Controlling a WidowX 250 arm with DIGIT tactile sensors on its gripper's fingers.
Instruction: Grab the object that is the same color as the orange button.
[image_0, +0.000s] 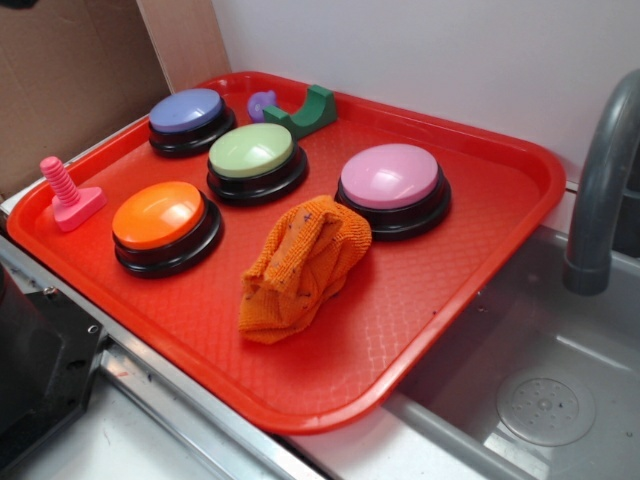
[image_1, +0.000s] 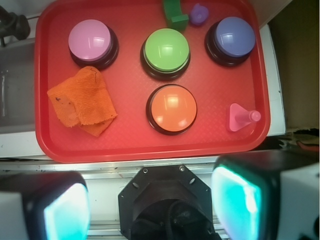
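Observation:
The orange cloth (image_0: 300, 265) (image_1: 82, 102) lies crumpled on the red tray (image_0: 450, 280) (image_1: 130, 135), between the orange button (image_0: 160, 218) (image_1: 172, 107) and the pink button (image_0: 392, 178) (image_1: 90, 41). In the wrist view my gripper (image_1: 152, 205) hangs high above the tray's near edge. It is open wide, with nothing between its fingers (image_1: 237, 200). The cloth sits well ahead of the gripper and to its left. The gripper does not show in the exterior view.
On the tray also stand a green button (image_0: 252, 152) (image_1: 166, 50), a purple button (image_0: 187, 110) (image_1: 232, 37), a pink bolt (image_0: 65, 192) (image_1: 241, 118), a green block (image_0: 305, 112) and a small purple piece (image_0: 262, 102). A grey faucet (image_0: 600, 180) and sink (image_0: 540, 400) lie to the right.

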